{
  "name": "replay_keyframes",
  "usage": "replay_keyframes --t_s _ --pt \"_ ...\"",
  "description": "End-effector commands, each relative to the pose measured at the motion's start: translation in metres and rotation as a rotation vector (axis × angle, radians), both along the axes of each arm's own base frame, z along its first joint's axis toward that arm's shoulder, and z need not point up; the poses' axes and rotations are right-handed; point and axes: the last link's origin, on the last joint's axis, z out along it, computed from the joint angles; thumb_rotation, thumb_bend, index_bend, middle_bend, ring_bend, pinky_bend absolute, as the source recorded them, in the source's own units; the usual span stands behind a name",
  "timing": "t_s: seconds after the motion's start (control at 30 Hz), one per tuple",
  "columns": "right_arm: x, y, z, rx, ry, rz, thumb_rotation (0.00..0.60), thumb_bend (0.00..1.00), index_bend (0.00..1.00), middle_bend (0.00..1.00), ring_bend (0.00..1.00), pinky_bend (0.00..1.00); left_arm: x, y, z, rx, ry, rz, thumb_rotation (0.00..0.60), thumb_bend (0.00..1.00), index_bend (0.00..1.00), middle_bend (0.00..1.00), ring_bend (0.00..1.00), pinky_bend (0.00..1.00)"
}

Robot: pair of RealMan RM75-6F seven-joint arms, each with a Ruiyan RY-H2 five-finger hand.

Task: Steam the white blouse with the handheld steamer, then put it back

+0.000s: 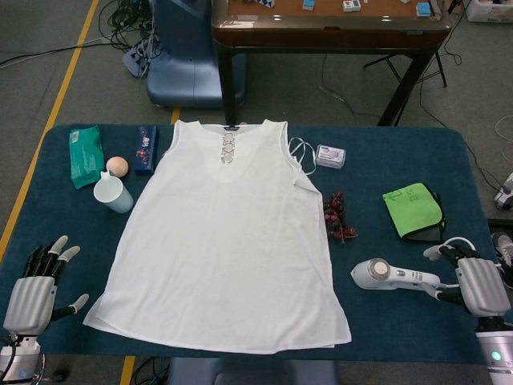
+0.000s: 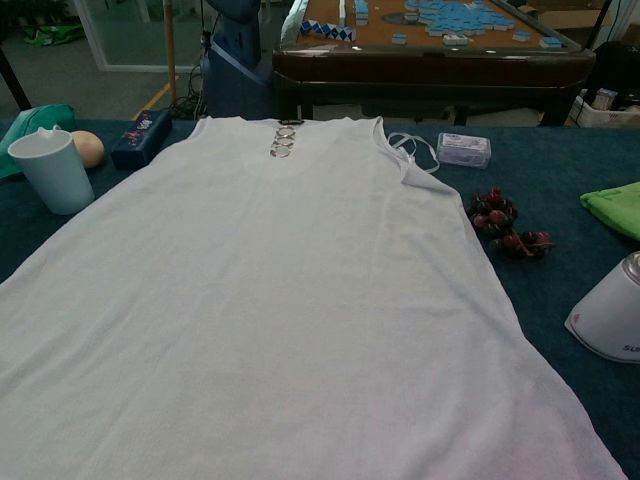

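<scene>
The white blouse [image 1: 224, 241] lies flat, spread down the middle of the blue table [image 1: 401, 152], neckline at the far side; it fills most of the chest view [image 2: 270, 300]. The white handheld steamer [image 1: 393, 275] lies on the table just right of the hem, head toward the blouse; the chest view catches only its head [image 2: 612, 318]. My right hand [image 1: 481, 285] sits at the rear end of the handle, fingers above and thumb below it, with gaps showing. My left hand [image 1: 36, 281] hovers at the near left corner, fingers spread, holding nothing, clear of the blouse.
Left of the blouse stand a pale cup [image 1: 112, 193], a small peach ball [image 1: 118, 166], a green packet [image 1: 84, 155] and a blue box [image 1: 145, 149]. To its right lie a white packet [image 1: 330, 156], red berries [image 1: 338, 216] and a green cloth [image 1: 413, 210]. A wooden table [image 1: 329, 32] stands behind.
</scene>
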Motion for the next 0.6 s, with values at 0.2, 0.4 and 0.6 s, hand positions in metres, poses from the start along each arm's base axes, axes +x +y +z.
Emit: replay_keyframes --t_s 0.2,0.4,0.6 --pt "-0.0004 -0.0016 -0.0012 0.006 -0.003 -0.002 0.6 0.1 0.41 0.46 0.35 0.36 -0.0004 0.0004 -0.0014 -0.007 0.001 0.001 0.6 0.13 0.16 0.06 0.02 0.0" --pt "0.001 -0.0029 0.0032 -0.006 0.004 0.008 0.6 0.1 0.41 0.46 0.35 0.36 0.0002 -0.0003 -0.0002 -0.002 -0.003 -0.005 0.6 0.13 0.16 0.06 0.02 0.0" --pt "0.0038 -0.0045 0.0088 -0.017 0.022 0.015 0.6 0.1 0.41 0.46 0.35 0.36 0.0009 0.0019 0.0005 -0.009 0.017 -0.011 0.6 0.13 0.16 0.06 0.03 0.0"
